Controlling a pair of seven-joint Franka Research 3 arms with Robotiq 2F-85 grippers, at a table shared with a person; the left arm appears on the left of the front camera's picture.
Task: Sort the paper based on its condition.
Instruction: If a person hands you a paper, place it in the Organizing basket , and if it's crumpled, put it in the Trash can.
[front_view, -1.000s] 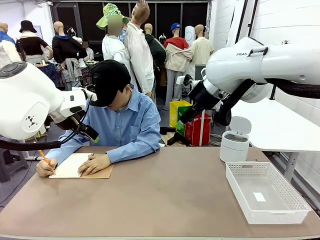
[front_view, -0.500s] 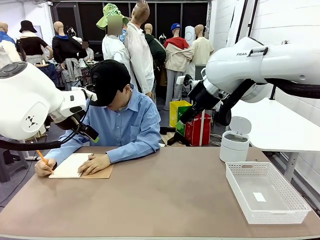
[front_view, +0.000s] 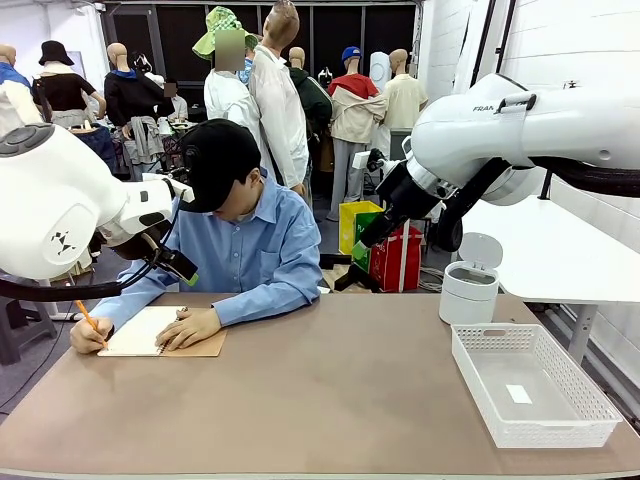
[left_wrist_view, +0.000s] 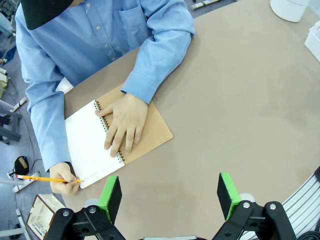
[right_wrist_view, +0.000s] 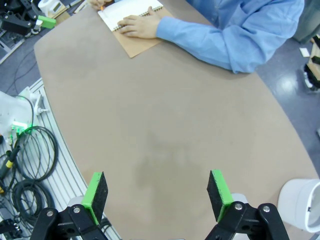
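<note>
My left jaws and right jaws both hang wide open and empty above the tabletop (front_view: 330, 400), so nothing is sorted yet. The paper (left_wrist_view: 85, 145) lies far left as a page of the notebook (left_wrist_view: 152, 135), where the person's hand (left_wrist_view: 125, 125) steadies it and a pencil (left_wrist_view: 47, 177) touches it. All the work seems left to me: receiving the sheet, judging it, then choosing the white basket (front_view: 545, 432) or lidded bin (front_view: 470, 285).
</note>
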